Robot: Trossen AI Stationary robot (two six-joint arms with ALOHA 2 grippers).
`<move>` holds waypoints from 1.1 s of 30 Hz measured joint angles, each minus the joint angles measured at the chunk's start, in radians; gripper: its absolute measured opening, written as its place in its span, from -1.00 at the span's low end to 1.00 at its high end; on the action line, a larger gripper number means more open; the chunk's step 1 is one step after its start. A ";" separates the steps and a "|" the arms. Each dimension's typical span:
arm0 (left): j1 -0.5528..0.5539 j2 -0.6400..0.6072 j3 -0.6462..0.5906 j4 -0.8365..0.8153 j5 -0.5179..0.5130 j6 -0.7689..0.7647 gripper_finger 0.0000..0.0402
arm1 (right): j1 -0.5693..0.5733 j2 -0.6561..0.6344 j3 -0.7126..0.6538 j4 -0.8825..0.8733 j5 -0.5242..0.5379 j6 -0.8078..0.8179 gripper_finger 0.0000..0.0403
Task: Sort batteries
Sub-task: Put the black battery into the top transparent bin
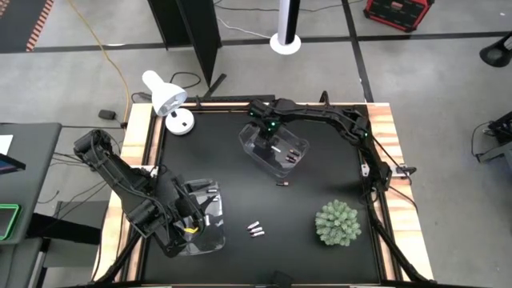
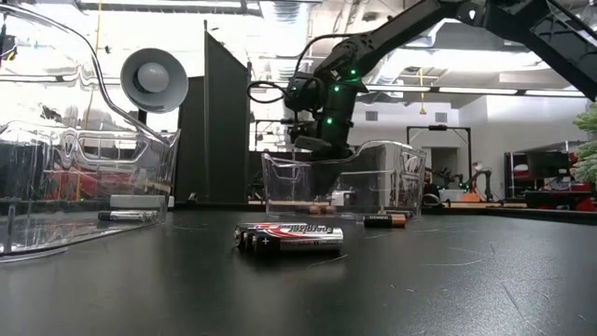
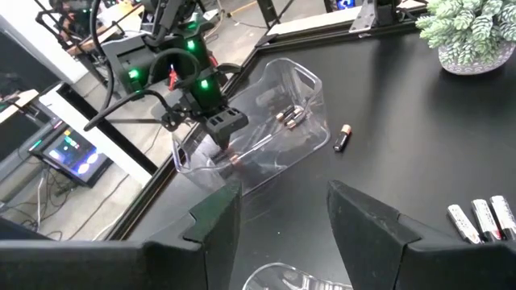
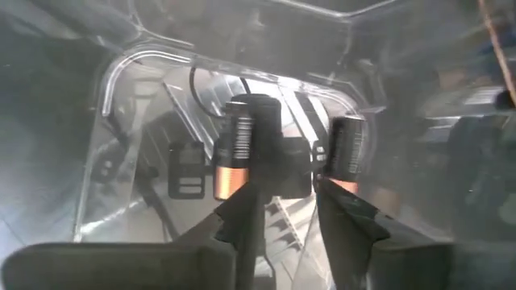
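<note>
Right hand [image 1: 270, 141]: low inside the far clear plastic bin [image 1: 250, 149], fingers parting, gripping nothing I can make out; two dark copper-ended batteries lie just beyond its fingertips, long axes along the fingers; left hand [image 3: 278, 213]: released, waiting over the near bin.

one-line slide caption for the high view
Right gripper over the far clear bin; left gripper over the near bin; three silvery batteries lie between.

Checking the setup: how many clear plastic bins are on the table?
2. One bin sits far centre, under the right end effector; the other bin sits near left, by the left arm. None seems hidden.
</note>
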 joint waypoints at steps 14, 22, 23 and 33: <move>0.000 0.000 0.000 0.000 0.000 0.000 -0.12 | 0.047 -0.097 0.000 0.056 0.048 -0.082 -0.16; 0.000 0.000 0.000 -0.001 0.000 -0.002 -0.12 | 0.140 -0.226 -0.003 0.003 0.093 -0.077 -0.24; 0.000 0.000 0.000 -0.001 0.000 -0.002 -0.12 | 0.157 -0.242 -0.015 0.009 0.094 -0.077 -0.26; 0.000 0.000 0.000 0.000 0.000 -0.003 -0.12 | 0.391 -0.411 -0.368 0.054 0.104 0.013 -0.36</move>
